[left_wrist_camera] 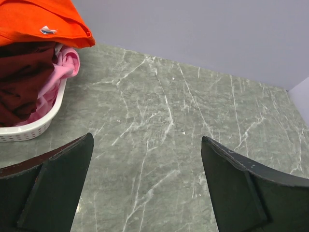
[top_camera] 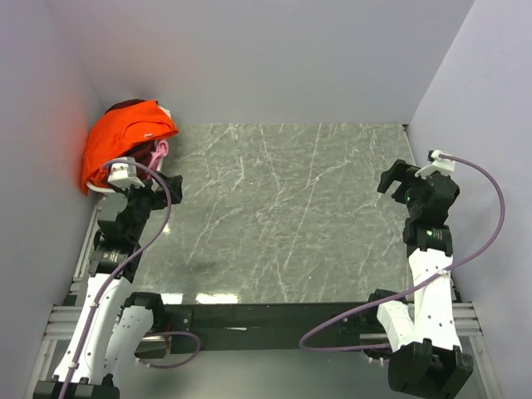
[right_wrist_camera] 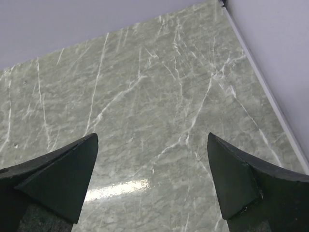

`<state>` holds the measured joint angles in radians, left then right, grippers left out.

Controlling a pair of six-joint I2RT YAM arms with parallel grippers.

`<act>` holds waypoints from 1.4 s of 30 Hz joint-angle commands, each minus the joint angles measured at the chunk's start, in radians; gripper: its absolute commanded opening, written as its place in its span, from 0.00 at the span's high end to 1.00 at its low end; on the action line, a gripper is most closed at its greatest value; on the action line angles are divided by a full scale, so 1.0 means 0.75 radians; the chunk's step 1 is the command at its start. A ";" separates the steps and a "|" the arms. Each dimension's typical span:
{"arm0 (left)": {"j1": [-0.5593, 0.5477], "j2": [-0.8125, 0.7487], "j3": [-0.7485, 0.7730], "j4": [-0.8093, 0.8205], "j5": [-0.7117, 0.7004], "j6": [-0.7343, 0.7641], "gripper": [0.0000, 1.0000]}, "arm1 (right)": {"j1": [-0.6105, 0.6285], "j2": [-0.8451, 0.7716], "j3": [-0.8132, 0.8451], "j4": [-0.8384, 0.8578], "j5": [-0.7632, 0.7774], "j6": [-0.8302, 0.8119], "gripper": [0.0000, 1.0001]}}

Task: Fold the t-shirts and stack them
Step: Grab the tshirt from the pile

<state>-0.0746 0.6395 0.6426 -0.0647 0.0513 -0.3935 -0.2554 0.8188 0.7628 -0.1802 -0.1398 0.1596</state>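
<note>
The t-shirts lie heaped in a white basket at the table's far left corner. A bright orange one lies on top, over a dark maroon one and a pink one. My left gripper hovers just right of the basket, open, with only bare table between its fingers. My right gripper is open above the table's right side, far from the shirts and holding nothing.
The grey marble table is bounded by pale walls at the back and on both sides. The right wall runs close beside my right gripper. A purple cable loops off the right arm.
</note>
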 commanded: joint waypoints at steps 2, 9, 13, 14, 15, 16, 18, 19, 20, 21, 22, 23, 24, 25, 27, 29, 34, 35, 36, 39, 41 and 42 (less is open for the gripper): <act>-0.001 0.018 0.021 0.033 -0.033 0.022 0.01 | -0.003 -0.016 0.057 0.017 -0.071 0.012 0.00; 0.005 0.110 0.078 0.023 -0.064 -0.040 0.01 | 0.026 -0.008 0.163 -0.040 -0.502 -0.188 0.00; 0.095 0.269 0.168 0.023 -0.001 -0.138 0.00 | 0.038 0.015 0.035 0.095 -0.634 -0.203 0.00; 0.156 0.309 0.229 0.019 0.064 -0.160 0.01 | 0.038 0.023 0.016 0.097 -0.664 -0.269 0.00; 0.195 0.352 0.264 0.017 0.091 -0.217 0.01 | 0.044 0.031 0.016 0.071 -0.679 -0.307 0.00; 0.281 0.439 0.294 0.025 0.134 -0.250 0.00 | 0.052 0.041 0.022 0.004 -0.689 -0.343 0.00; 0.355 0.536 0.384 0.055 0.232 -0.352 0.02 | 0.073 0.043 0.034 -0.072 -0.732 -0.440 0.00; 0.398 0.637 0.417 0.060 0.240 -0.379 0.02 | 0.083 0.039 0.032 -0.087 -0.793 -0.470 0.00; 0.408 0.689 0.494 0.062 0.236 -0.400 0.03 | 0.105 0.037 0.028 -0.099 -0.807 -0.501 0.00; 0.416 0.744 0.542 0.050 0.210 -0.424 0.05 | 0.113 0.025 0.022 -0.099 -0.810 -0.501 0.00; 0.418 0.856 0.597 -0.005 0.187 -0.426 0.06 | 0.126 0.017 0.016 -0.091 -0.791 -0.501 0.00; 0.421 0.914 0.717 -0.046 0.124 -0.420 0.07 | 0.140 0.015 0.012 -0.087 -0.773 -0.505 0.00; 0.419 0.971 0.779 -0.085 0.093 -0.404 0.10 | 0.144 0.013 0.014 -0.085 -0.761 -0.505 0.00; 0.419 1.083 0.842 -0.189 0.061 -0.388 0.12 | 0.148 0.015 0.014 -0.089 -0.748 -0.509 0.00; 0.419 1.194 1.043 -0.300 -0.023 -0.343 0.20 | 0.152 0.027 0.028 -0.113 -0.732 -0.520 0.00; 0.421 1.348 1.226 -0.477 -0.038 -0.314 0.26 | 0.154 0.041 0.036 -0.124 -0.742 -0.538 0.00; 0.414 1.475 1.358 -0.640 -0.103 -0.300 0.37 | 0.179 0.060 0.042 -0.148 -0.740 -0.550 0.00; 0.410 1.469 1.344 -0.646 -0.130 -0.304 0.37 | 0.183 0.060 0.042 -0.148 -0.738 -0.554 0.00; 0.404 1.463 1.334 -0.644 -0.154 -0.306 0.37 | 0.185 0.062 0.044 -0.152 -0.744 -0.558 0.00; 0.382 1.434 1.303 -0.642 -0.266 -0.302 0.36 | 0.187 0.080 0.051 -0.163 -0.754 -0.559 0.00; 0.374 1.454 1.321 -0.680 -0.328 -0.296 0.35 | 0.191 0.092 0.057 -0.171 -0.756 -0.559 0.00; 0.371 1.485 1.338 -0.697 -0.342 -0.296 0.35 | 0.191 0.096 0.055 -0.171 -0.754 -0.559 0.00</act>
<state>0.2176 1.7588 1.6100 -0.5388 -0.1097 -0.6319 -0.1204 0.8814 0.7776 -0.3099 -0.6933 -0.2447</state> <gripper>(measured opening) 0.646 0.997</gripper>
